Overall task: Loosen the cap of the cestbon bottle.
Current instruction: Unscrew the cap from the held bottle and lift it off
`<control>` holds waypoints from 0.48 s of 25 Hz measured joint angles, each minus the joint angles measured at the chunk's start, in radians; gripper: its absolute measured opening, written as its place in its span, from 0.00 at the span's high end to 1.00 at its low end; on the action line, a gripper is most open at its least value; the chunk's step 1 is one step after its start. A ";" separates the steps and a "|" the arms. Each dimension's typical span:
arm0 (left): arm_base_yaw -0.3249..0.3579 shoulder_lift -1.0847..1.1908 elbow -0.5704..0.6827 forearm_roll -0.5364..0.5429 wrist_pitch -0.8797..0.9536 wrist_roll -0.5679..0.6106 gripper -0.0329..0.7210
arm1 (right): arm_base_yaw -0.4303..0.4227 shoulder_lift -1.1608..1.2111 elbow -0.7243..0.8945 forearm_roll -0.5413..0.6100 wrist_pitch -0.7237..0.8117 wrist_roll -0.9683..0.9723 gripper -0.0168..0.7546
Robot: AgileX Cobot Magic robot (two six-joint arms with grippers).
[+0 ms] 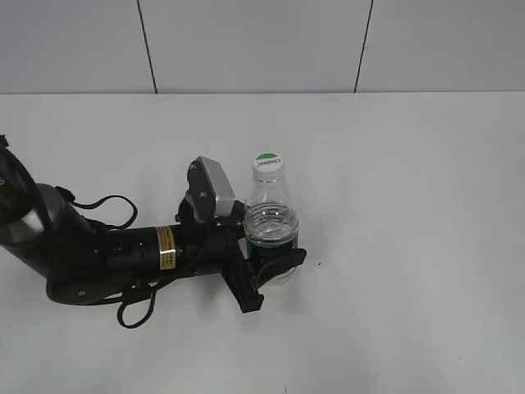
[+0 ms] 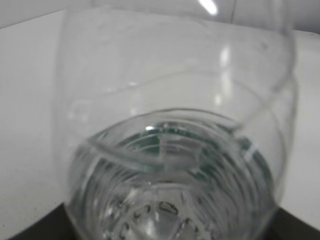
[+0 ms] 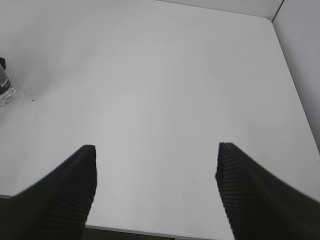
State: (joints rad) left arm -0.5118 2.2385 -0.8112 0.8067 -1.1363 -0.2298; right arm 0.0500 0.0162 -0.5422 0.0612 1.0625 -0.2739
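The cestbon bottle (image 1: 271,220) stands upright on the white table, clear with a dark green label band. Its white cap (image 1: 267,165) with a green half-circle sits on the neck. My left gripper (image 1: 275,261) is shut around the bottle's lower body at the label. In the left wrist view the bottle (image 2: 175,145) fills the frame, very close and blurred. My right gripper (image 3: 155,165) is open and empty over bare table, and it is out of the exterior view. A sliver of the bottle (image 3: 4,82) shows at the far left of the right wrist view.
The white table (image 1: 410,246) ends at a panelled wall behind. The left arm (image 1: 98,250) with its cables lies across the table's left side. The table's far edge and a side wall (image 3: 300,45) show in the right wrist view.
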 joint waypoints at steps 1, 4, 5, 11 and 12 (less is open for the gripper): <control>0.000 0.000 0.000 0.000 0.000 0.000 0.42 | 0.000 0.027 -0.012 0.002 -0.009 -0.008 0.24; 0.000 0.000 0.000 0.000 0.000 0.000 0.42 | 0.000 0.138 -0.064 0.007 -0.022 -0.019 0.24; 0.000 0.000 0.000 0.000 0.000 0.000 0.42 | 0.000 0.182 -0.088 0.009 -0.024 -0.023 0.23; 0.000 0.000 0.000 0.000 -0.001 0.000 0.42 | 0.000 0.456 -0.240 0.045 -0.048 -0.043 0.22; 0.000 0.000 0.000 0.000 -0.001 0.000 0.42 | 0.000 0.509 -0.270 0.067 -0.049 -0.050 0.22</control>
State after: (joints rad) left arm -0.5118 2.2385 -0.8112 0.8067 -1.1371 -0.2298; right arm 0.0500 0.5252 -0.8126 0.1280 1.0134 -0.3242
